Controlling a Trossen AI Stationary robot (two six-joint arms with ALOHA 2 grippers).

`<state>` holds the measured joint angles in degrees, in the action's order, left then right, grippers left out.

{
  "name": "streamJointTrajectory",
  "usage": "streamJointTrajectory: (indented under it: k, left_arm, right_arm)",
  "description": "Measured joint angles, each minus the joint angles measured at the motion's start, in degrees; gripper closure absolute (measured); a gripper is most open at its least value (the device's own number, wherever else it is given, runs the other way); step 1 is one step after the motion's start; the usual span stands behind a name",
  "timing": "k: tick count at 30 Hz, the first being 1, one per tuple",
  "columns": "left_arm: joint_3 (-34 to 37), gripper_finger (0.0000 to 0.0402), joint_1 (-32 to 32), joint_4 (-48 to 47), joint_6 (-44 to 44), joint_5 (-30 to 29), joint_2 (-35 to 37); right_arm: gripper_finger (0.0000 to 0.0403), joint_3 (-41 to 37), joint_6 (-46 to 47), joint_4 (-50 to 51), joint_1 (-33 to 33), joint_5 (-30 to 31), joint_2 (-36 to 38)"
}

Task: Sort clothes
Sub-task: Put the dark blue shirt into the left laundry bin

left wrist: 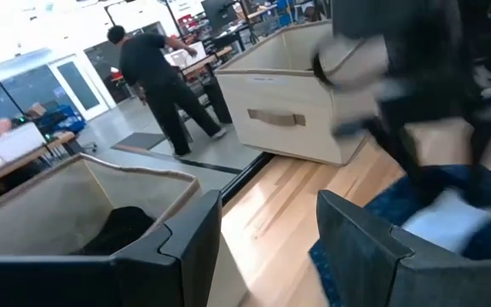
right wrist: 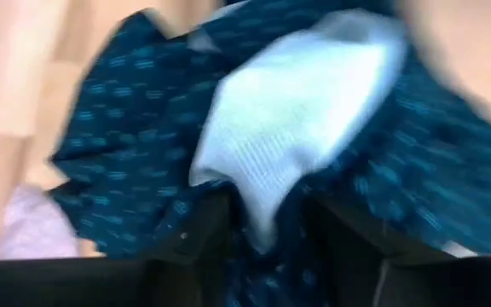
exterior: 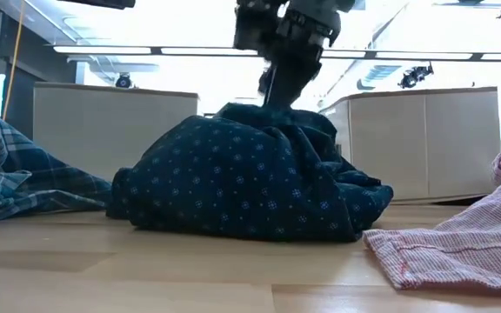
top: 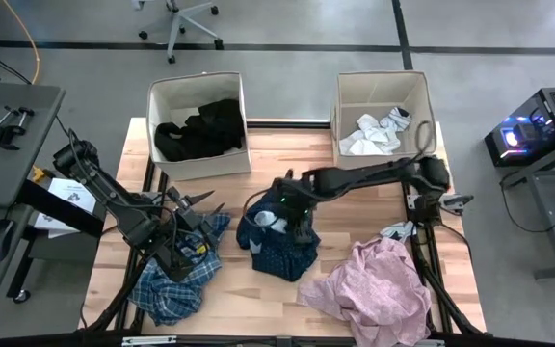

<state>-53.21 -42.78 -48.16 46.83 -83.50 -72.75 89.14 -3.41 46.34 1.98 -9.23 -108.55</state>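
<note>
The dark navy patterned shirt [top: 279,249] lies bunched in a heap at the table's middle; it also shows in the low view [exterior: 250,183]. A pale lining patch [right wrist: 297,111] shows on its top. My right gripper [top: 293,218] stands on top of the heap, part open and opening. My left gripper [top: 200,207] is open and empty, well above the blue-white plaid shirt [top: 173,280] at the table's left. The pale pink garment [top: 374,287] lies at the near right. A black garment [top: 200,130] lies in the left box, white socks [top: 376,133] in the right box. My right gripper is opening at the top of the navy shirt [right wrist: 267,222], beside the pale lining. The fingers [exterior: 278,87] come from above, pointing down. The top of the heap is drawn up into a small peak; the rest lies on the table.
Two beige fabric boxes stand at the far edge, the left box [top: 162,106] and the right box [top: 350,92]. A small sock [top: 398,231] lies by the right arm's base. Bare wood lies between the shirts and the boxes. A person [left wrist: 156,77] walks in the room beyond.
</note>
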Motion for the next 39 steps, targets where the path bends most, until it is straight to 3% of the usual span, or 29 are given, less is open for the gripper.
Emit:
streamJointTrajectory:
  k: [4,7,12,15,18,22,26,31,33,39]
  left_arm:
    - [0.00,0.0218,0.31,3.98,-1.87,0.12,0.00]
    - [-0.01,0.0218,1.20,7.62,-5.35,2.58,0.00]
    - [-0.02,0.0218,3.68,15.09,-15.75,11.94,-0.89]
    - [-0.02,0.0218,6.32,22.70,-25.65,17.85,-3.63]
    - [-0.02,0.0218,10.42,32.79,-37.20,28.27,-7.57]
    - [-0.02,0.0217,17.82,47.03,-45.42,50.15,-13.00]
    - [-0.02,0.0209,24.84,55.86,-49.81,65.36,-17.49]
    - [-0.04,0.0167,31.46,62.37,-50.15,81.76,-22.21]
    - [-0.06,0.0145,32.76,61.61,-50.90,84.45,-24.48]
    - [-0.07,0.0101,34.21,59.68,-51.21,84.46,-34.51]
  right_arm:
    - [0.0239,0.00,0.43,2.28,2.45,13.25,6.30]
    - [0.0240,-1.09,0.45,1.29,5.49,18.55,10.53]
    - [0.0240,-14.63,-0.58,-12.86,10.18,22.94,18.84]
    - [0.0240,-23.92,3.68,-21.57,12.77,26.81,23.30]
    - [0.0240,-30.80,9.27,-27.93,15.22,33.75,26.78]
    - [0.0240,-36.68,13.81,-32.39,18.54,42.30,30.02]
    - [0.0240,-39.09,15.89,-32.25,21.27,46.36,32.78]
    - [0.0240,-40.54,17.85,-32.14,23.85,48.93,35.40]
    - [0.0240,-41.26,18.27,-32.18,24.55,49.87,35.68]
    - [0.0240,-41.40,19.91,-31.64,24.80,51.15,35.78]
